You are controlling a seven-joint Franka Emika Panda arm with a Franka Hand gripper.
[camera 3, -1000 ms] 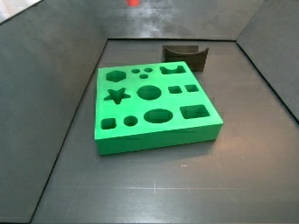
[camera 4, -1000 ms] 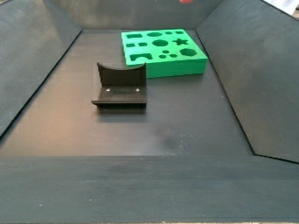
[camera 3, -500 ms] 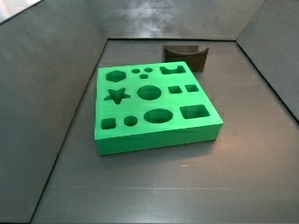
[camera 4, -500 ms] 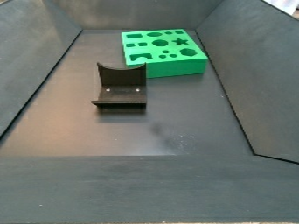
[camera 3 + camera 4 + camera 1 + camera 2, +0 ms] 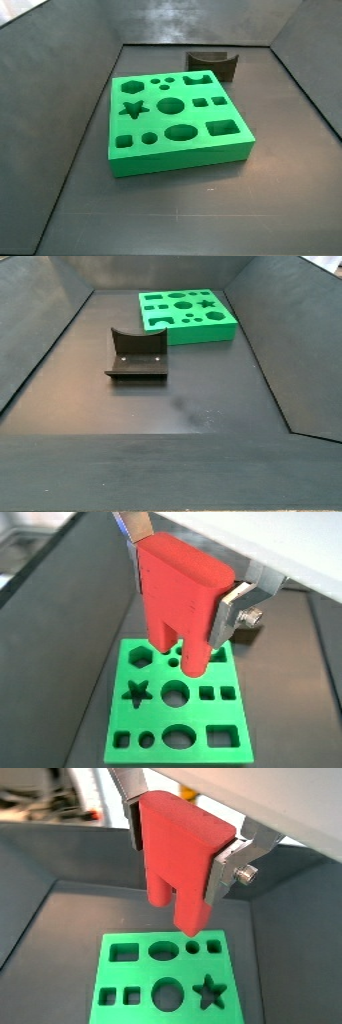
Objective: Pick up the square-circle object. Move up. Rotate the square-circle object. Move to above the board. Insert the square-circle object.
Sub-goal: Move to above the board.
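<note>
The gripper hangs high over the green board, out of sight in both side views, and it is clenched on the red square-circle object, whose blocky upper end sits between the flat silver fingers while its two prongs, one round and one square, point straight down. So the peg's long axis runs vertically, roughly square to the board's top face, which is what the coming move depends on. In both wrist views the lower end of the peg hangs clear above the board, well apart from it, and appears near different holes in each view; I cannot tell which hole it is meant for. How true the alignment is cannot be settled from looking down along the peg. In a side view the board lies on the dark floor of the bin towards its far end, with the dark fixture just behind it near the back wall; in another side view the fixture stands nearer the middle and the board sits beyond it, towards the far right corner. I judge the carry to be about done, and what remains is a straight descent, keeping the peg upright so it enters its hole without catching the rim.
</note>
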